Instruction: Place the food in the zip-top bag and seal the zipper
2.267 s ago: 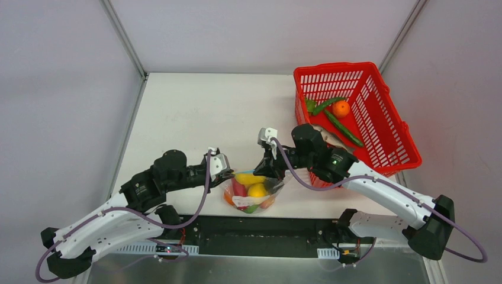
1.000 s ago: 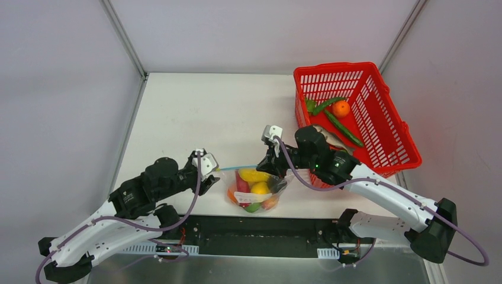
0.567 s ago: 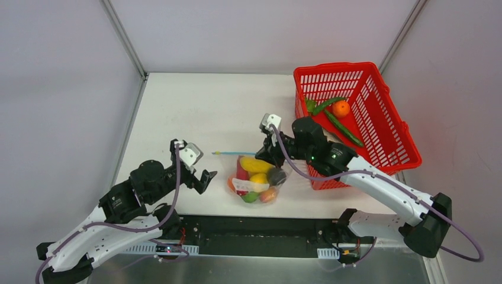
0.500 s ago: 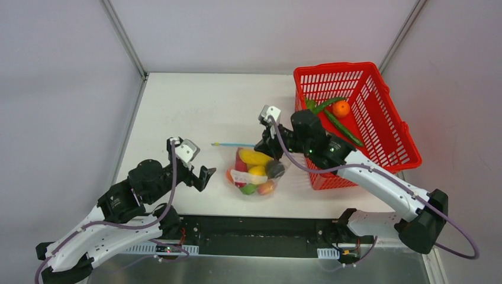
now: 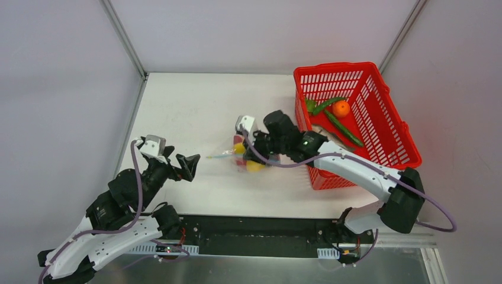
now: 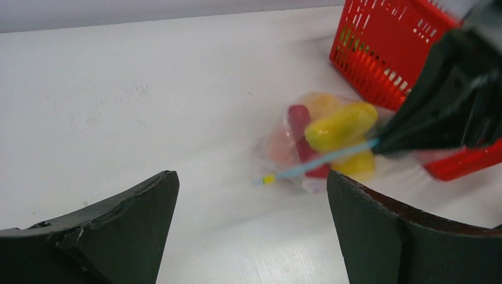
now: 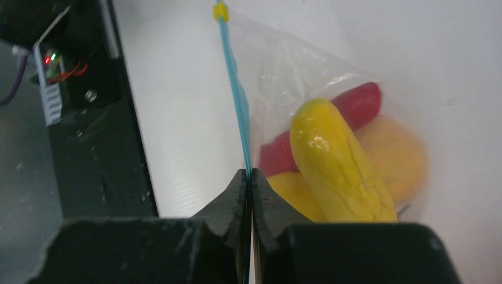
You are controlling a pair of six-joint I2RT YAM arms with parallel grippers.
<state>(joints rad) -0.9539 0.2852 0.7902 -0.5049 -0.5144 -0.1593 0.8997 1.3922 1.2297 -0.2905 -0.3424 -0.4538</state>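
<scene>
Clear plastic smears from above: the zip-top bag hangs blurry at the right end effector. The left end effector is wide open with nothing in it, well apart from the bag.

Left wrist: the bag is fuzzy, far ahead between the wide fingers.

Right wrist: the tips pinch tight on the teal zipper. Yellow and red food sits inside, just right of the tips, partly cut off below.

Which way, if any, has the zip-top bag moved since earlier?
Yes. The zip-top bag, held by the right gripper, has gone up the view, away from the table's near edge and slightly left, while the red basket stayed put.
</scene>
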